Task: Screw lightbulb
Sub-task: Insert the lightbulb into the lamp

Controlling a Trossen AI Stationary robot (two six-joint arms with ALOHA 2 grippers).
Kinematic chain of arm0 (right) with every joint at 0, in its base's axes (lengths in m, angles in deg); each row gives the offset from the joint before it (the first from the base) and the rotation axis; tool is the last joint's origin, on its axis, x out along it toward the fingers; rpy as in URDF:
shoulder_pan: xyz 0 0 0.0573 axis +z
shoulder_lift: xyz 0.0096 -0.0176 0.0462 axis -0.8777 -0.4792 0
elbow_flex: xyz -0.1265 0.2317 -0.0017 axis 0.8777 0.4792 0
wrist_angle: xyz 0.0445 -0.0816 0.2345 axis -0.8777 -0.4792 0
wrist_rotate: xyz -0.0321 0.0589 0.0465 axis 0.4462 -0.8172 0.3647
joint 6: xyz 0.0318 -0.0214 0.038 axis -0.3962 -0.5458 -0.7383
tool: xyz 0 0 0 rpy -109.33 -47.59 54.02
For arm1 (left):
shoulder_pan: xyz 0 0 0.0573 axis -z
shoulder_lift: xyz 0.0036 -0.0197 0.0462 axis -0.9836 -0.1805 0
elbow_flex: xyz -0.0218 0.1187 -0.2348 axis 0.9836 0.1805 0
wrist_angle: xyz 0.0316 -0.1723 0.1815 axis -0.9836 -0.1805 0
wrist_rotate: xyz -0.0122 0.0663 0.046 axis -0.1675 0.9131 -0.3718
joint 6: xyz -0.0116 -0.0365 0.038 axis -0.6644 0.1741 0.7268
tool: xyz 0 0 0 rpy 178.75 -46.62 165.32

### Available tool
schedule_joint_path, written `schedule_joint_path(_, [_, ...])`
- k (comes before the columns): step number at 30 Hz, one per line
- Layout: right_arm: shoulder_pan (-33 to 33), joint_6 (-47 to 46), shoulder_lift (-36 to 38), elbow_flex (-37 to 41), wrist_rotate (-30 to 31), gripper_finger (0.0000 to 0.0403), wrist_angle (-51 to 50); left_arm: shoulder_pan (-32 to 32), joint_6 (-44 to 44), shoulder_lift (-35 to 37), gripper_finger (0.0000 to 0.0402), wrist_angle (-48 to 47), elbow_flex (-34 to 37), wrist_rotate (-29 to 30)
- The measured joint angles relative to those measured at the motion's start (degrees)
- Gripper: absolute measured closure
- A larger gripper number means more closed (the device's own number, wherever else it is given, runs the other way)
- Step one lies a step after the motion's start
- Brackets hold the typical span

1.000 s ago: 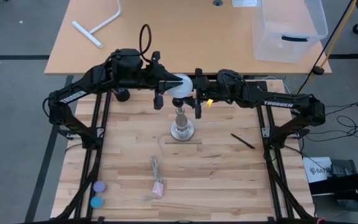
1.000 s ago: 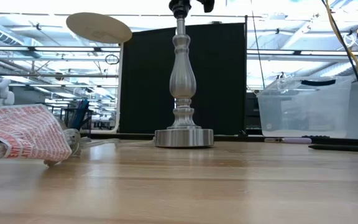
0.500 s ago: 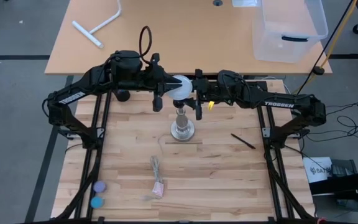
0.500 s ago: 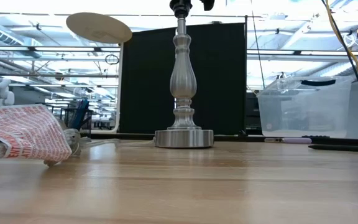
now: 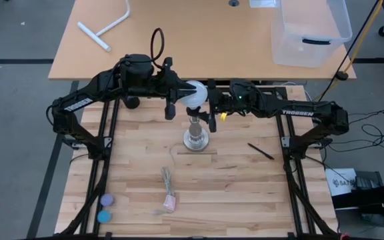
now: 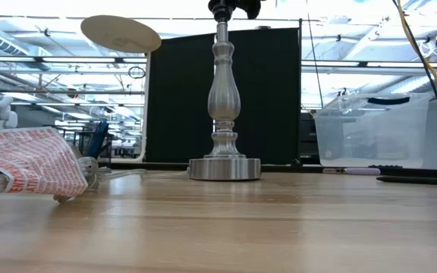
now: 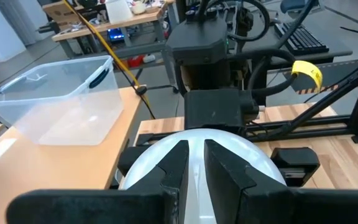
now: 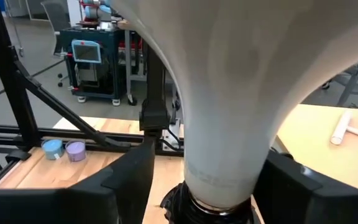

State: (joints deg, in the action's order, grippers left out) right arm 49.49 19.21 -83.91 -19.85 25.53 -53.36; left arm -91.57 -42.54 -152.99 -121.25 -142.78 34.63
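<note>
From above, two arms meet over one metal lamp post (image 5: 196,135) near the middle of the wooden table (image 5: 245,193). One lightbulb (image 5: 195,94) sits between them above the post's top. The left gripper (image 5: 172,100) reaches it from one side, the right gripper (image 5: 210,105) from the other. Beyond the right gripper lies one black pen (image 5: 260,151); toward the near table edge lie one crumpled wrapper (image 5: 169,200) and two small round caps (image 5: 103,208). Bare boards surround the post.

At table height, one post (image 6: 224,106) stands upright on its round base, its black socket (image 6: 220,9) at the frame's top edge; one wrapper (image 6: 30,163) lies well apart.

The left wrist camera shows the bulb's white globe (image 7: 197,158) under both left fingers (image 7: 178,168), pressed closely onto it.

The right wrist camera shows the bulb's neck (image 8: 229,124) upright in the socket (image 8: 213,211), right fingers (image 8: 132,174) spread apart on either side, not touching it.
</note>
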Motion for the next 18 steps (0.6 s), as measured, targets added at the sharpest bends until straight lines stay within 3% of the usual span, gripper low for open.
schedule_joint_path(8, [0.0,0.6,1.7,0.0,0.1,0.0171,-0.3,0.0,0.0,-0.1,0.0344,0.2,0.0,-0.1])
schedule_joint_path(18, [0.1,2.7,7.5,-0.3,1.6,0.0172,-9.4,0.0,-0.3,-0.1,0.0344,0.3,0.1,-0.1])
